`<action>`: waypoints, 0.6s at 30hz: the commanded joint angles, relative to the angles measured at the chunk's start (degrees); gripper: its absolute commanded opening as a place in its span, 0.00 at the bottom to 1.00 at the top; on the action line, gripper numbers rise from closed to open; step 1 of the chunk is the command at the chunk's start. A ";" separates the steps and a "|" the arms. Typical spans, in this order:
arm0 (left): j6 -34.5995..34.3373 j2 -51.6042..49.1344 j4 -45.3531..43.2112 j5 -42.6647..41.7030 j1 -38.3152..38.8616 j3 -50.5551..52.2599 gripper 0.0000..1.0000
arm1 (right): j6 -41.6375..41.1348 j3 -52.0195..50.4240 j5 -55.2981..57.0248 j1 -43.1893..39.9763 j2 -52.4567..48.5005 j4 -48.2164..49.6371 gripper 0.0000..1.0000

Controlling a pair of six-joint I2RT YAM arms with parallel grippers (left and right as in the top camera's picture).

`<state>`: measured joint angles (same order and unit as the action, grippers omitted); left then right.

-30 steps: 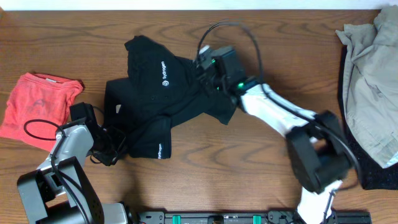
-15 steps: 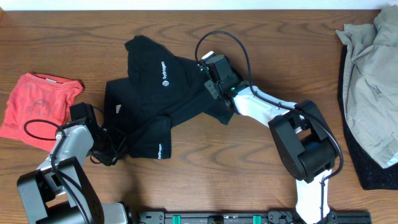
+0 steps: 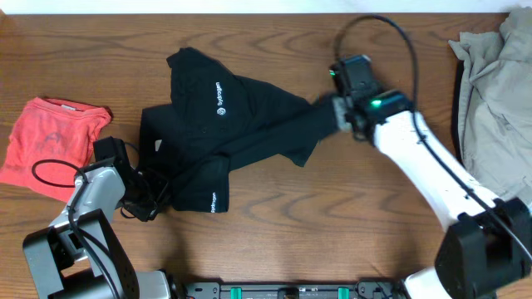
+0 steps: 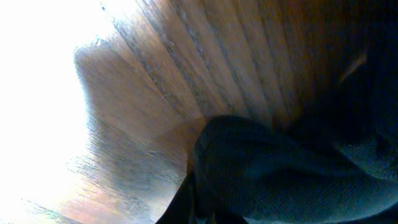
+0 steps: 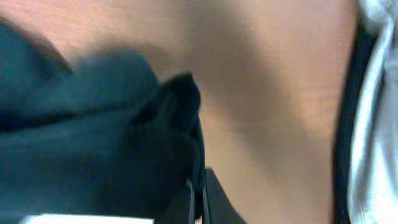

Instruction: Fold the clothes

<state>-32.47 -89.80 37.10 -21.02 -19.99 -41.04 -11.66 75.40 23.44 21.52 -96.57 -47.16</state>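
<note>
While pinching the black shirt (image 3: 241, 124), the right arm (image 3: 424, 162) stretches diagonally.

Overhead looks straight down on the whole desk (image 3: 332, 220); both wrist cameras sit close, sharing its black shirt (image 3: 241, 124).

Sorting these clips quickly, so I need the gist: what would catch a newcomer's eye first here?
The crumpled black shirt in the middle of the wooden table, with one corner drawn out rightward in the shut right gripper. The left gripper is clamped on its lower-left edge. A coral-red tee lies at the far left, and a beige garment is heaped at the right edge.
</note>
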 commanded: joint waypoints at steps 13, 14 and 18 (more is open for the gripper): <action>0.98 0.33 0.26 0.90 -0.20 0.48 0.06 | -10.82 -9.88 -7.54 -11.32 -1.31 -17.86 0.35; 0.98 0.33 0.42 0.90 -0.20 0.48 0.06 | -10.82 -10.01 -8.61 -11.82 -1.31 -17.73 0.36; 1.01 0.33 1.92 0.87 -0.17 0.48 0.06 | -10.58 -10.03 -14.19 -13.31 -1.29 -17.27 0.43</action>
<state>-32.47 -89.80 38.00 -20.99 -19.99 -41.04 -21.37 65.49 13.98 9.23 -97.45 -64.71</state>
